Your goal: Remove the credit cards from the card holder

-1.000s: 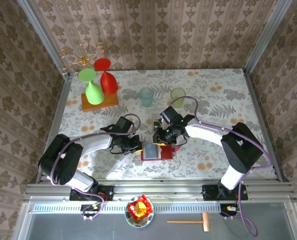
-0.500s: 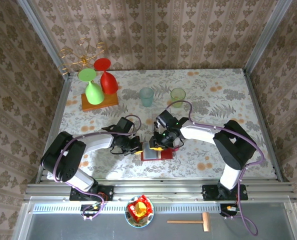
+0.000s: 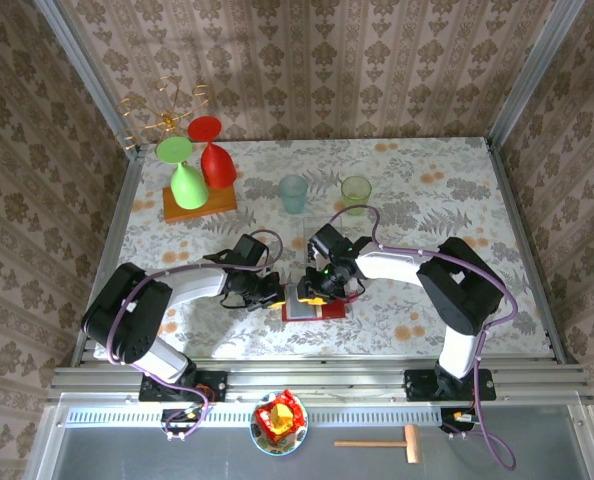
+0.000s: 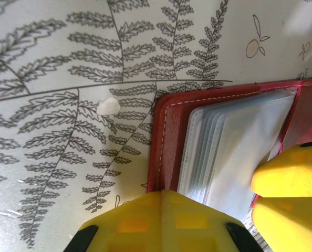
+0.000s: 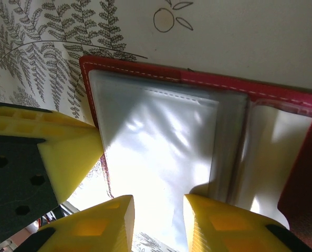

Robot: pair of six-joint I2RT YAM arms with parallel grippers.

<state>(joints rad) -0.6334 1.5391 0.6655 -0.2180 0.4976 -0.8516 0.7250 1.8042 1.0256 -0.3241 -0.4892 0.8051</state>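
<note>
1. The top view shows the whole floral surface [image 3: 427, 180]. The left gripper [image 3: 275, 295] and the right gripper [image 3: 315, 292] meet over the red card holder [image 3: 312, 316], which lies open and flat between them.
2. The left wrist view shows the left gripper's yellow fingers [image 4: 161, 220] pressed together into one block. Their tip sits on the holder's red stitched edge; whether it pinches that edge is unclear. The right gripper's yellow tips [image 4: 292, 178] show just to that block's right. A white scrap [image 4: 108, 106] lies on the surface beyond it.
3. The right wrist view shows the right gripper spread a little, with a gap between its two fingers [image 5: 224, 226]. Both tips stand over a clear pocket, and nothing is pinched between them.
4. Compared with a second ago, the right gripper has edged a little left and lower over the holder, closer to the left gripper, and its arm has swung left. The left gripper and the holder have stayed put.
5. The holder is a red cover with white stitching. A fanned stack of greyish clear pockets [image 5: 161, 136] catches glare, so their contents cannot be made out.
</note>
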